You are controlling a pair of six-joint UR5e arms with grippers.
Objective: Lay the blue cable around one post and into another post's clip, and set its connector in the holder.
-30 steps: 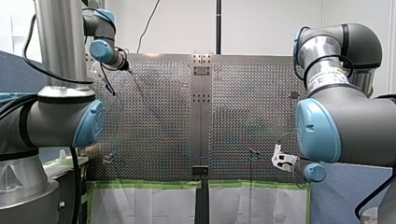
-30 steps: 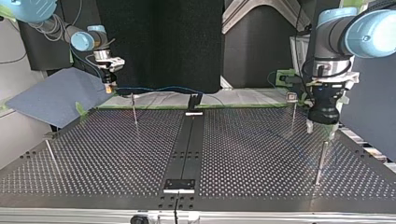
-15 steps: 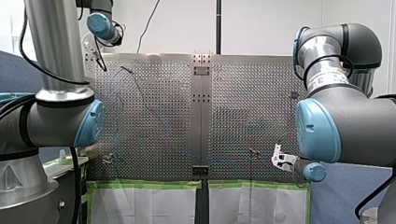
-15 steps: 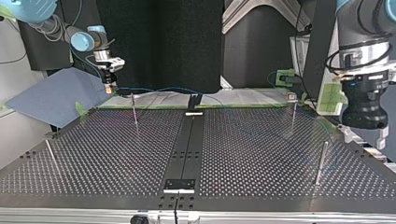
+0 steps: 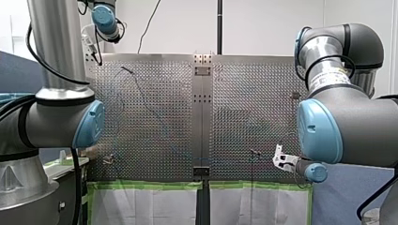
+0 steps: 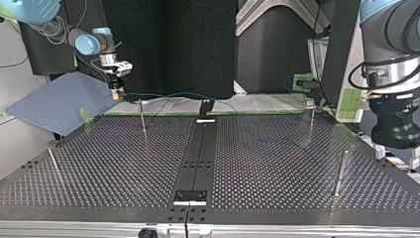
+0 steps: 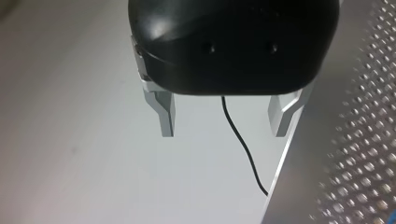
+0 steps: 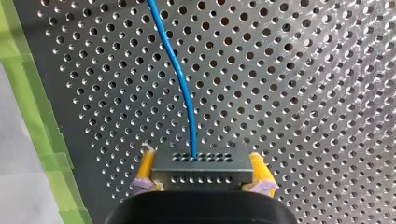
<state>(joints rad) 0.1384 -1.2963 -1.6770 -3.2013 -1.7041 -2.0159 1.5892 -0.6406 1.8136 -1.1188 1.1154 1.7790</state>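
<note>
While my right gripper (image 8: 201,158) has stayed put at the far edge of the table (image 6: 277,163), at the top view's left, my left arm has changed most. A second ago its gripper hung right beside the post (image 6: 341,168) at the top view's right. Now my left gripper (image 7: 224,133) is out past the table's side edge, well apart from that post. In the front view the same shift shows as a move toward the view's upper left, beyond the table's far corner. Its two metal fingers (image 7: 166,116) stand wide apart with nothing between them. Only a thin black wire (image 7: 243,149) hangs behind them, and the table's edge runs just beside one finger. My right gripper's yellow pads (image 8: 147,168) are clamped on the dark connector (image 8: 201,170), one pad on each side, and that arm sits as it did in the earlier views. The blue cable (image 8: 184,93) leaves the connector's front face and runs ahead over the perforated table, near the strip of green tape (image 8: 42,121). In the top view the cable goes on from that gripper along the table's far edge toward the middle. Further on it is too faint to follow, so I cannot tell whether it touches the post.
</note>
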